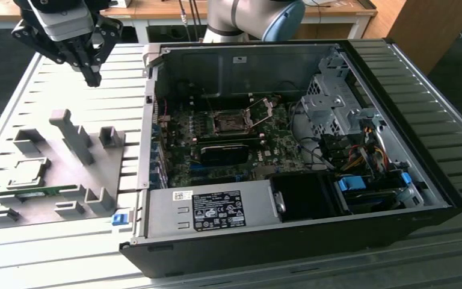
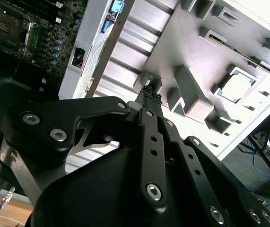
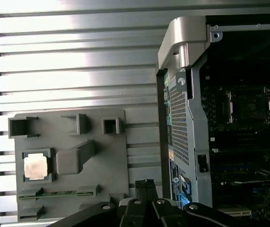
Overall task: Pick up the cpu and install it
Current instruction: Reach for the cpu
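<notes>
Silvery-grey metal top, flat and square: the cpu (image 3: pixel 35 166) sits in a framed pocket of the grey fixture plate (image 3: pixel 68 137). The plate lies on the slatted aluminium table (image 1: pixel 79 253), outside the open computer case (image 1: pixel 295 247). A green memory stick (image 3: pixel 54 193) lies in the slot just beside the cpu.

Gripper (image 1: pixel 92 78) — black, fingers pressed together with nothing between them. It hangs over the table at the exterior view's left, well apart from the cpu and not touching it.

Socket (image 1: pixel 231 123) — on the motherboard inside the case, load frame hinged up, dark centre showing.
</notes>
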`<state>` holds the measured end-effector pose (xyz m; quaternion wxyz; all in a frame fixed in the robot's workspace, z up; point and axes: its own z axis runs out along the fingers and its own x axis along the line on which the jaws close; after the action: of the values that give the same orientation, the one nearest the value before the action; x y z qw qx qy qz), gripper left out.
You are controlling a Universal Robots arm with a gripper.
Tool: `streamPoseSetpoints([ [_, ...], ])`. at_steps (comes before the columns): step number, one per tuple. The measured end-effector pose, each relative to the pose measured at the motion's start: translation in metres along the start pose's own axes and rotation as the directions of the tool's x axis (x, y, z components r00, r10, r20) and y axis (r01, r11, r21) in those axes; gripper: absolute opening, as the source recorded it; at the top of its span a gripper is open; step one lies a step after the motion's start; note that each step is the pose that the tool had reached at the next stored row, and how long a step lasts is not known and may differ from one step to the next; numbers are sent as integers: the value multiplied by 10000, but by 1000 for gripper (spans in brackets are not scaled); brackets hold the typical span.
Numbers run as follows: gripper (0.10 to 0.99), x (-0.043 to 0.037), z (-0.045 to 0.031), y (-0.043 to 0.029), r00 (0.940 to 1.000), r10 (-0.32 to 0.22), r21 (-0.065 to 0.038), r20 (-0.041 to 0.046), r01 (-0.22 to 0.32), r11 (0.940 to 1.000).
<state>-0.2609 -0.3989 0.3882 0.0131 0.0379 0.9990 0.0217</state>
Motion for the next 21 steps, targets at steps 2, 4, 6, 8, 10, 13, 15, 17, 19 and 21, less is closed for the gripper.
streamPoseSetpoints([
  [2,106,7,0,0,10000,0,0,0,0,10000],
  [4,106,14,0,-1,10000,0,1,0,0,10000],
  [6,106,22,0,-2,10000,0,0,0,0,10000],
  [8,106,30,1,-2,10000,0,0,0,0,10000],
  [10,106,37,1,-3,10000,0,0,0,0,10000],
  [13,106,49,1,-4,10000,0,0,0,0,10000],
  [15,106,55,1,-4,10000,0,0,0,0,10000],
  [17,106,62,2,-5,10000,0,0,0,0,10000],
  [19,106,68,2,-5,10000,0,0,0,0,10000],
  [21,106,76,2,-6,10000,0,0,0,0,10000],
])
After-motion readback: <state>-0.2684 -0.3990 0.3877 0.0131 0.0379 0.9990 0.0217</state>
